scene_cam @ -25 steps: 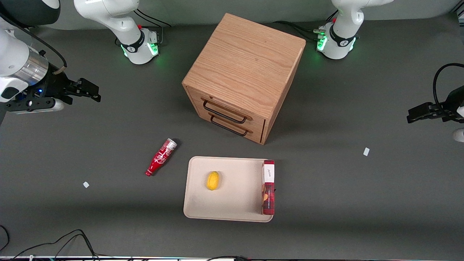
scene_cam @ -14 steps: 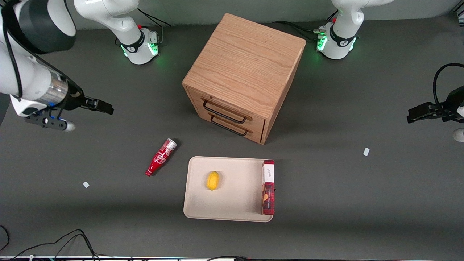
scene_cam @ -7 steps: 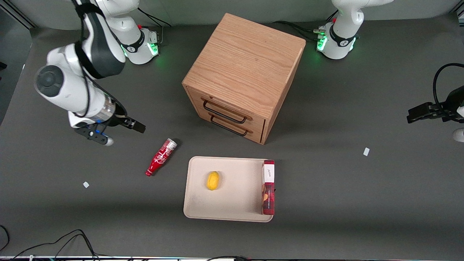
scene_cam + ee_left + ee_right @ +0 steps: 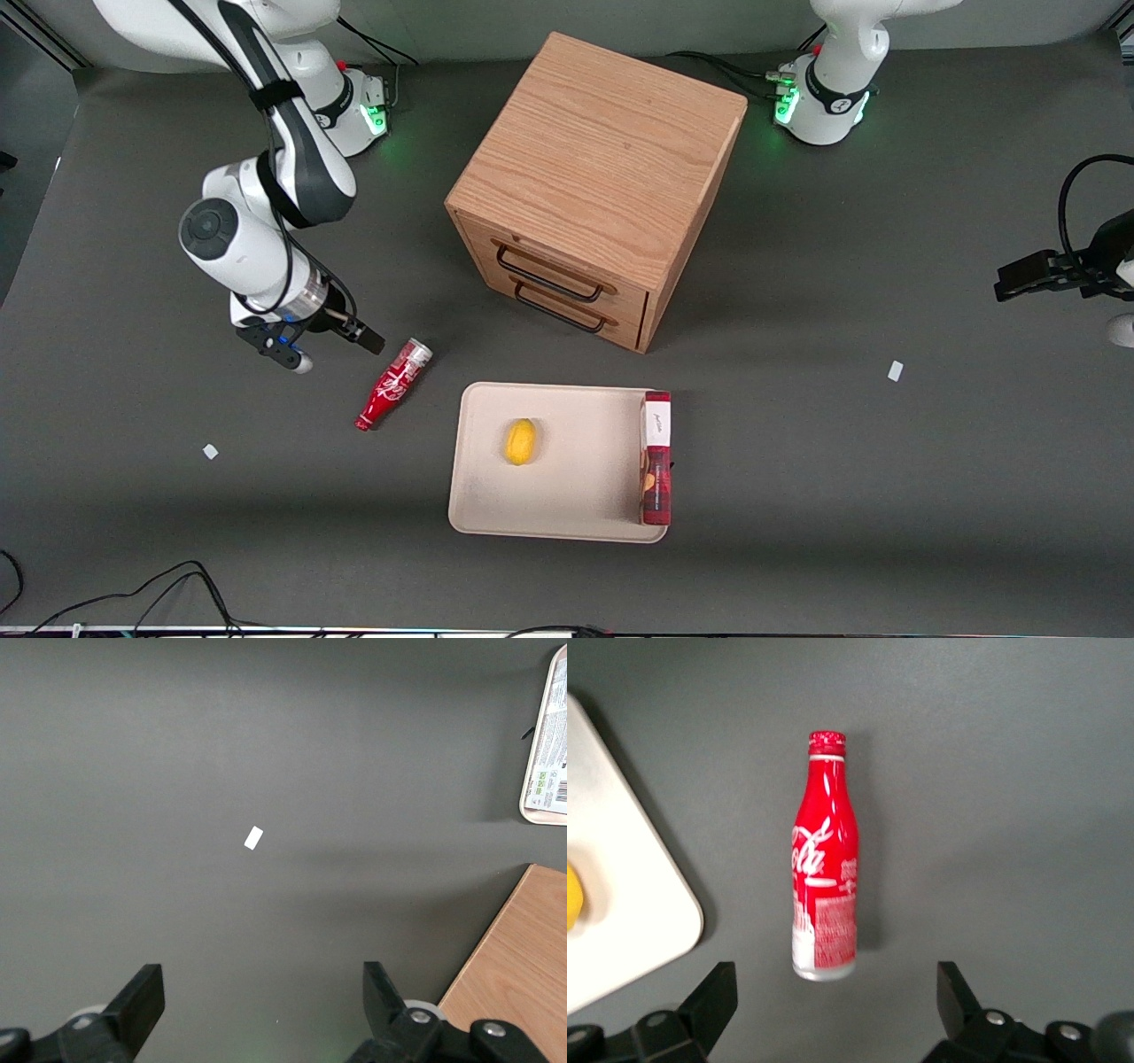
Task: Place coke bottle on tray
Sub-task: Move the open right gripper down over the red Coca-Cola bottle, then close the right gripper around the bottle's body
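The coke bottle (image 4: 394,384) lies on its side on the dark table, beside the tray (image 4: 576,501) toward the working arm's end. It is red with white script, a silver-white base and a red cap (image 4: 827,741). My right gripper (image 4: 344,331) hovers close to the bottle's base end, a little farther from the front camera. In the right wrist view the bottle (image 4: 824,886) lies lengthwise ahead of the gripper (image 4: 837,1001), its base nearest. Both black fingers (image 4: 718,992) stand wide apart with nothing between them. A corner of the cream tray (image 4: 629,904) shows beside the bottle.
A yellow lemon (image 4: 521,441) and a long red box (image 4: 656,456) lie on the tray. The wooden drawer box (image 4: 594,168) stands farther from the front camera than the tray. Small white scraps (image 4: 210,451) (image 4: 895,370) lie on the table.
The right arm has swung in from the table's edge toward the coke bottle and come lower, ending next to its base. The bottle, tray, lemon and box have not moved.
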